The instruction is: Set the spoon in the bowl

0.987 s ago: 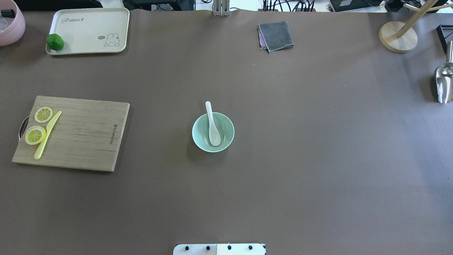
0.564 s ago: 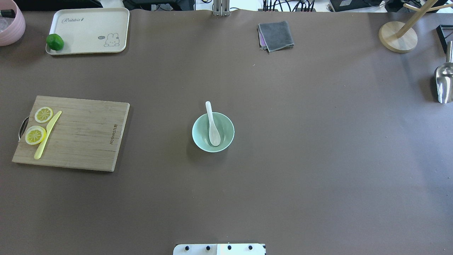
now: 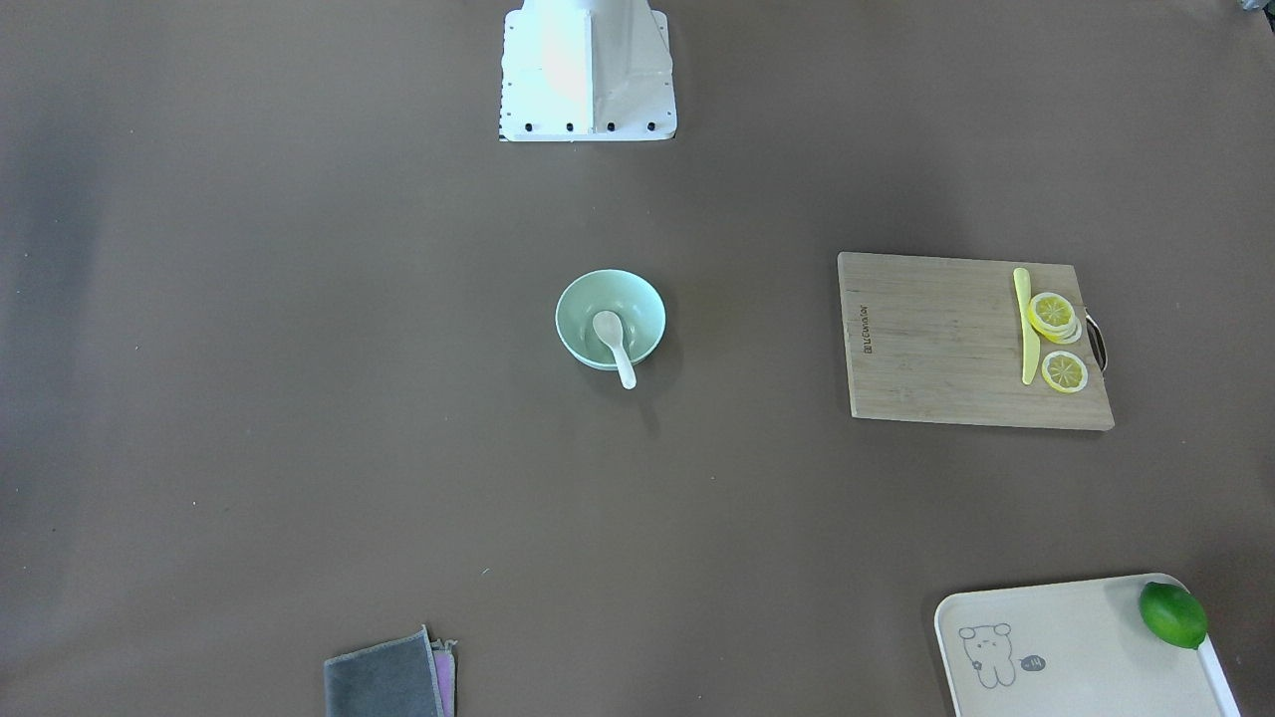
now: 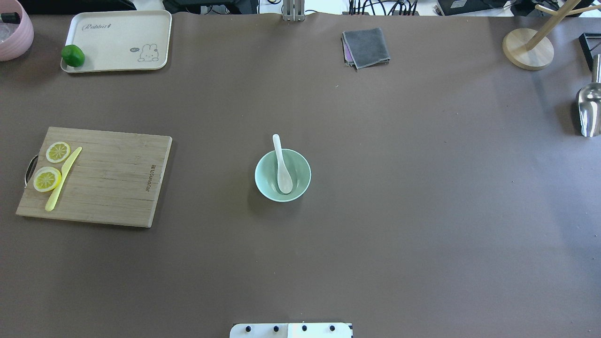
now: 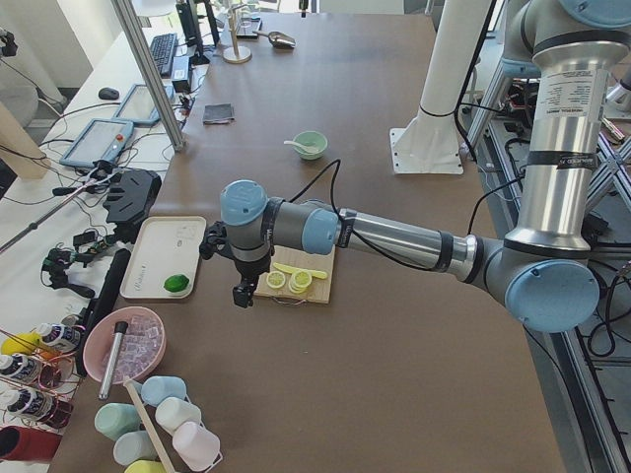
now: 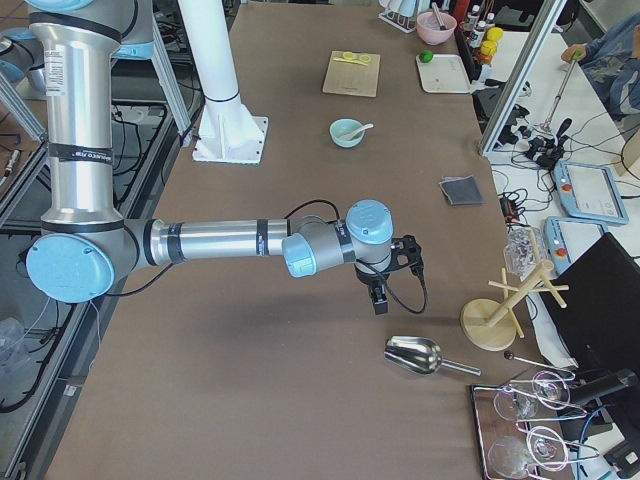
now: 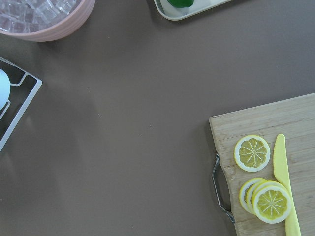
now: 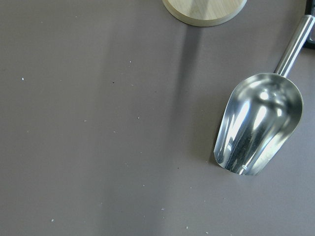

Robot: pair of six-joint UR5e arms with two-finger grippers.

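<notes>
You are seeing the spoon (image 4: 282, 165) lying in the bowl (image 4: 261, 184) at the middle of the table (image 4: 422, 211), well apart from both claws. The left claw (image 5: 244, 294) is hanging over the table's left end, just beside the board (image 4: 108, 183). The right claw (image 6: 380, 303) is hovering at the opposite end, near the scoop (image 6: 412, 355). Each claw is showing only in a side view, so you cannot tell how wide either is standing. The spoon is looking glossy white and ceramic-like, with an oval scoop end and a slender handle. The bowl is showing as round, smooth and pale mint-green. The table cover is appearing matte brown, the board is showing wood grain, and the scoop is shining as polished metal. The spoon's oval end is sitting on the bowl's bottom, while its handle is leaning on the far rim and sticking out past it. Its long axis is running away from the robot, with the handle pointing outward and tilting slightly toward the robot's left.
</notes>
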